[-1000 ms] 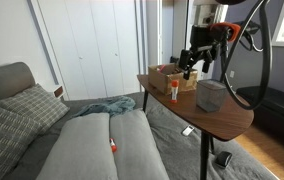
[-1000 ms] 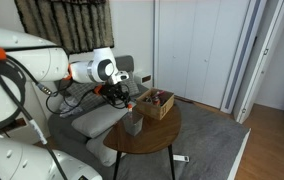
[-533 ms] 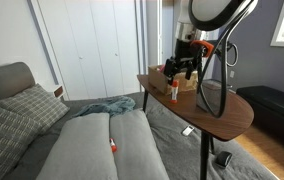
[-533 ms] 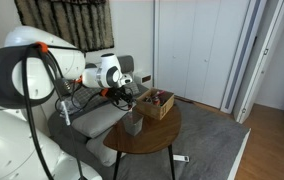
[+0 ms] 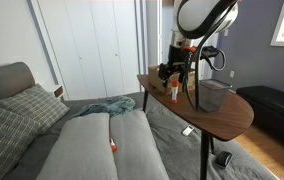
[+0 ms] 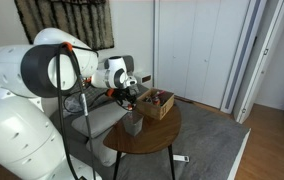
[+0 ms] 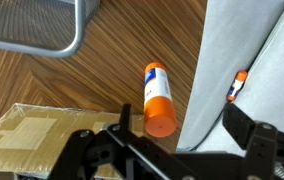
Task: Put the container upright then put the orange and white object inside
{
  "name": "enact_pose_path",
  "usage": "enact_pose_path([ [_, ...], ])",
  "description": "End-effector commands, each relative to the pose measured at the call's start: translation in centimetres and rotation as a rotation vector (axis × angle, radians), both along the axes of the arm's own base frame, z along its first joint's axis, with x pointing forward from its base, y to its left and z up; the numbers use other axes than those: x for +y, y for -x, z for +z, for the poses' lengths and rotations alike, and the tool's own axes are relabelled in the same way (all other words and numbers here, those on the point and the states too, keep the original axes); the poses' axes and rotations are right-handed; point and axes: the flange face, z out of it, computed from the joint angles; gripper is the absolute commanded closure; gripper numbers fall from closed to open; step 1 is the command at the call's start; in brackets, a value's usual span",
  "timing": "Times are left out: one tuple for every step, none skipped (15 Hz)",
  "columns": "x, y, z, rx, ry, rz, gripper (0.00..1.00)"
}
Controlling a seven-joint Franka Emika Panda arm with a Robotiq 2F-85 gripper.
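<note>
The orange and white object (image 7: 156, 98) is a slim bottle with an orange cap, standing on the wooden table; it also shows in an exterior view (image 5: 174, 90). My gripper (image 7: 182, 125) is open and empty, just above the bottle, which lies close to one finger; the gripper shows in both exterior views (image 5: 171, 73) (image 6: 128, 95). The grey container (image 5: 212, 95) stands upright on the table, apart from the gripper. It also shows in the other exterior view (image 6: 133, 122), and its rim is in the wrist view (image 7: 42, 30).
A shallow brown open box (image 5: 166, 76) (image 6: 158, 103) (image 7: 32, 135) stands beside the bottle. The round table's edge (image 5: 147, 90) is close to the bottle. A grey sofa (image 5: 92, 145) lies below, with a small orange item (image 5: 112, 147) (image 7: 239, 85) on it.
My gripper has moved to above the bottle, and a little lower. The container and bottle have not moved.
</note>
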Motion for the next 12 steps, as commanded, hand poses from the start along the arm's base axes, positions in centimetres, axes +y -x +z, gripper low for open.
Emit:
enact_pose_path([
  [-0.1, -1.4, 0.2, -0.006, 0.005, -0.011, 0.32],
  [-0.2, -1.6, 0.1, -0.004, 0.006, -0.015, 0.39],
  [-0.2, -1.7, 0.1, -0.003, 0.006, -0.016, 0.46],
  [-0.4, -1.8, 0.1, 0.0, 0.008, -0.02, 0.54],
  [-0.5, -1.9, 0.0, 0.001, 0.008, -0.022, 0.61],
  [-0.6, -2.0, 0.0, 0.002, 0.013, -0.032, 0.24],
  [-0.7, -2.1, 0.1, 0.004, 0.014, -0.034, 0.21],
  [-0.9, -2.2, 0.1, 0.003, 0.02, -0.038, 0.2],
  [-1.0, -2.2, 0.1, 0.005, 0.024, -0.042, 0.13],
  [-1.1, -2.3, 0.1, 0.01, 0.034, -0.046, 0.07],
  [-1.3, -2.3, 0.0, 0.015, 0.043, -0.05, 0.02],
  [-1.3, -2.3, -0.1, 0.024, 0.048, -0.048, 0.0],
])
